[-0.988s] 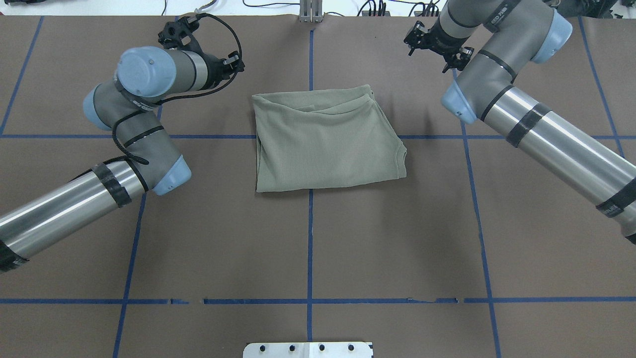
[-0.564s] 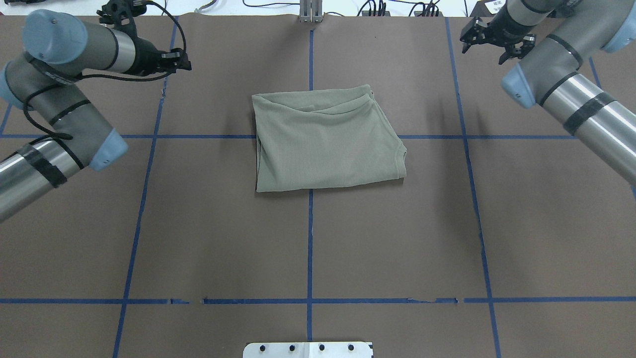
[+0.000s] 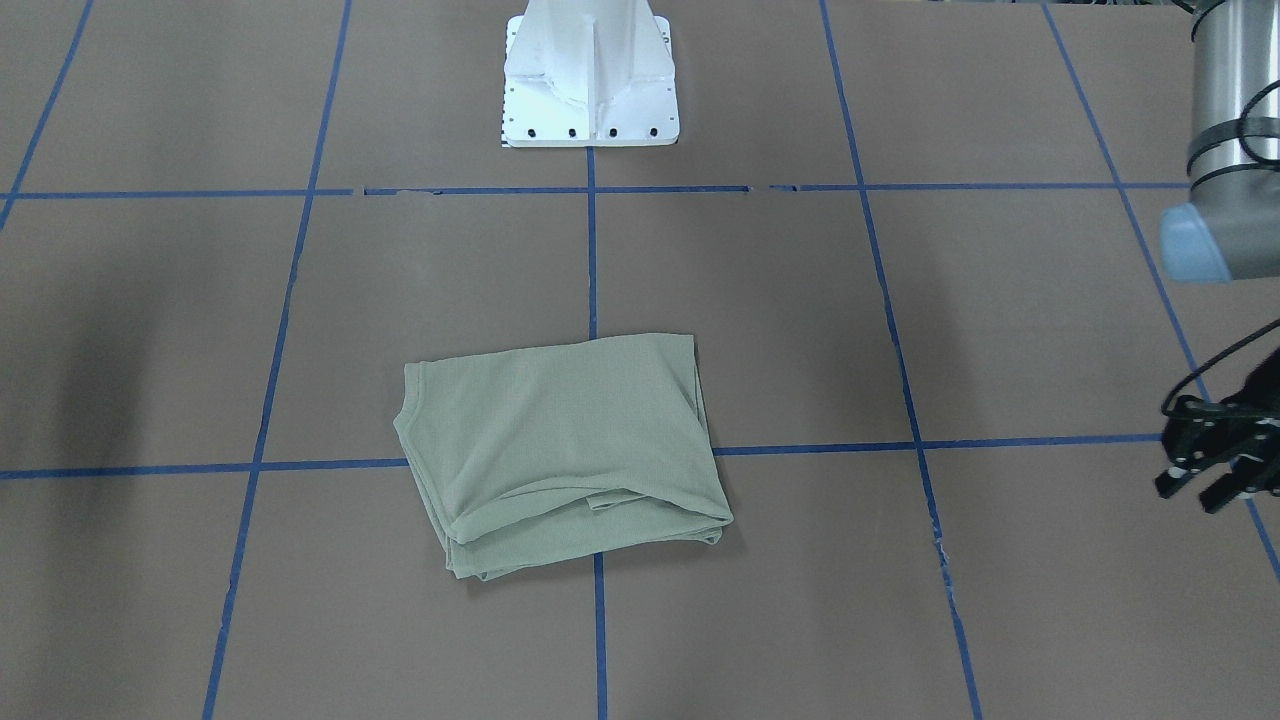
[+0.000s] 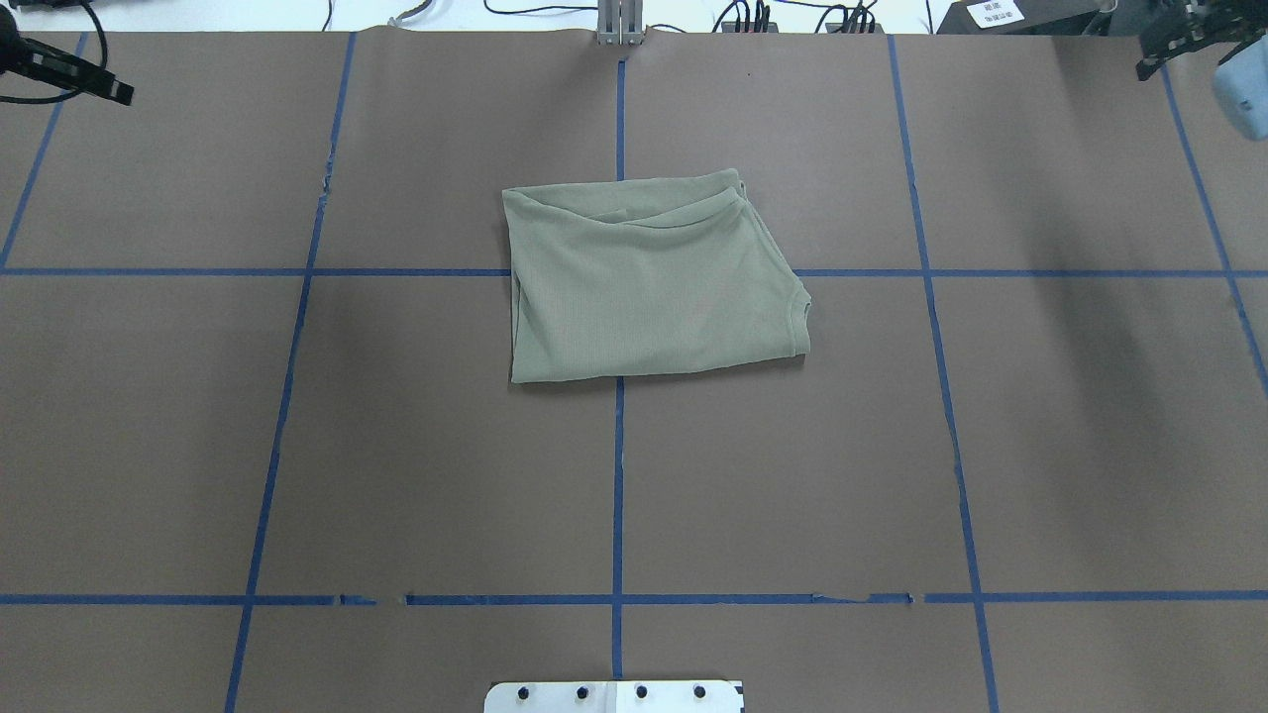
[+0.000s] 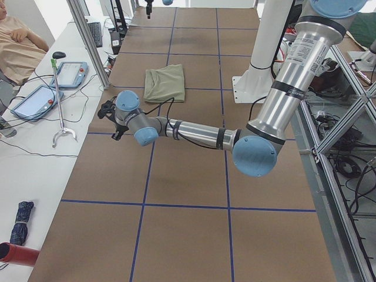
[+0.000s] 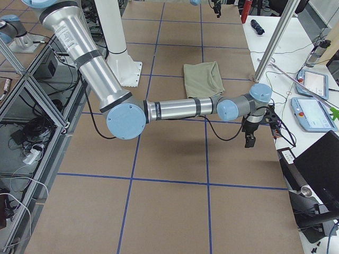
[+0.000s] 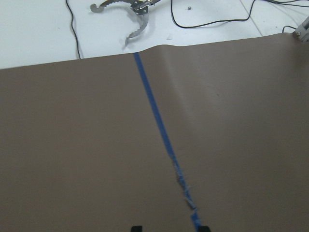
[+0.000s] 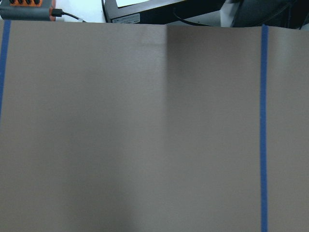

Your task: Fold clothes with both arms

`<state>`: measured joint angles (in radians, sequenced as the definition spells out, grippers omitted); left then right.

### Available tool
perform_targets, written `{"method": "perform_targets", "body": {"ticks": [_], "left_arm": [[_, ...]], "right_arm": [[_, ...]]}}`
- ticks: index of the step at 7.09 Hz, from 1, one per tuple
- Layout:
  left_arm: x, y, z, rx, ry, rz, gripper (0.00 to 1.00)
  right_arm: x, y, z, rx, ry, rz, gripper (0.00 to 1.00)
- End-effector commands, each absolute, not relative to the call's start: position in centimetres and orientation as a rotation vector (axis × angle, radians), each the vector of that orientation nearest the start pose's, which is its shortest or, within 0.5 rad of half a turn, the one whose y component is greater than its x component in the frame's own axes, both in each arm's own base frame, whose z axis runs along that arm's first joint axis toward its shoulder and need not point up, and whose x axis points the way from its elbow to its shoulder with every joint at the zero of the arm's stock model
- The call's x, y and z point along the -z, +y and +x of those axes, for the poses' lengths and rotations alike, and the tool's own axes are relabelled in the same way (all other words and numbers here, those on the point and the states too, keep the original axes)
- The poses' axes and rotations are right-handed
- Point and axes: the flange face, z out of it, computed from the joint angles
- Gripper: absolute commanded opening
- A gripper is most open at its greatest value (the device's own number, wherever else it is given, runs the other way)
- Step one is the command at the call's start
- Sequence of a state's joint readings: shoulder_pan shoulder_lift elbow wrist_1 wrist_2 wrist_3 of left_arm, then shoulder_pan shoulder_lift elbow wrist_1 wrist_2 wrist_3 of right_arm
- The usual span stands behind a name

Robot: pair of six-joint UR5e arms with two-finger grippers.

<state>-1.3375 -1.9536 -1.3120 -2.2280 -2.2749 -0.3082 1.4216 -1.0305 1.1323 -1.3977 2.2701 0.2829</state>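
Shirt [image 4: 649, 282]: pale sage-green knit, folded into a compact, roughly rectangular stack. It lay flat mid-surface, over the crossing of the central blue tape line [image 4: 618, 475] and a cross line. The stacked layer edges faced away from the robot, and a smooth folded edge faced the white pedestal base [image 3: 590, 80]. No tag or logo showed; they were presumably tucked inside. Nothing was touching the garment.

Surface [image 4: 396, 446]: brown covering with a blue tape grid.

Left end effector [image 3: 1190, 495]: out at the far left of the surface, well apart from the shirt. In its wrist view the two fingertips [image 7: 136, 228] stood spread, with only brown covering and tape between them. It was parted and empty.

Right end effector [image 4: 1169, 40]: at the far right corner of the surface, also well apart from the shirt. It was only partly in frame overhead, and its wrist view showed no fingers. It was not holding the shirt, and it stood fully open.

Reading: the folding looked complete or very nearly so. Both arms sat wide of the stack, probably to leave it undisturbed and in full view. The layered edge was a little uneven, so a tidying pass would be the only step left.
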Motion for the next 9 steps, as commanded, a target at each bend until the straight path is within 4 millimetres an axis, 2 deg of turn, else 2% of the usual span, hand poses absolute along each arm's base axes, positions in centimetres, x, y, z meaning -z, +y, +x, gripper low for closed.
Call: {"method": "perform_targets", "body": {"ticks": [1, 2, 3, 4, 5, 6, 7, 8, 9], "left_arm": [[-52.4, -67.6, -1.4, -0.270, 0.724, 0.440, 0.50], [-53.3, -67.2, -4.1, -0.238, 0.716, 0.388, 0.50], [-52.2, -66.4, -5.5, -0.199, 0.724, 0.340, 0.51], [-51.0, -63.5, -5.8, -0.190, 0.724, 0.329, 0.61], [-50.1, -60.6, -5.6, -0.193, 0.727, 0.330, 0.72], [-49.8, -60.2, -5.6, -0.194, 0.730, 0.334, 1.00], [-50.9, -59.4, -5.4, -0.195, 0.762, 0.323, 1.00], [-51.2, -57.5, -5.1, -0.201, 0.816, 0.317, 1.00], [-50.2, -56.5, -5.0, -0.204, 0.814, 0.335, 1.00]], "right_arm": [[-57.1, -69.4, 4.6, -0.025, -0.804, 0.108, 1.00], [-57.8, -68.2, 4.5, 0.029, -0.793, 0.093, 1.00], [-57.9, -67.2, 5.3, 0.073, -0.789, 0.073, 1.00], [-57.2, -63.6, 5.1, 0.074, -0.781, 0.046, 1.00], [-57.5, -59.5, 5.2, 0.080, -0.747, 0.055, 1.00], [-58.3, -57.5, 5.2, 0.077, -0.753, 0.049, 1.00], [-58.2, -57.3, 5.2, 0.082, -0.757, 0.056, 1.00], [-58.7, -55.8, 5.1, 0.083, -0.751, 0.054, 1.00], [-59.0, -55.5, 4.7, 0.075, -0.752, 0.044, 1.00]]}}
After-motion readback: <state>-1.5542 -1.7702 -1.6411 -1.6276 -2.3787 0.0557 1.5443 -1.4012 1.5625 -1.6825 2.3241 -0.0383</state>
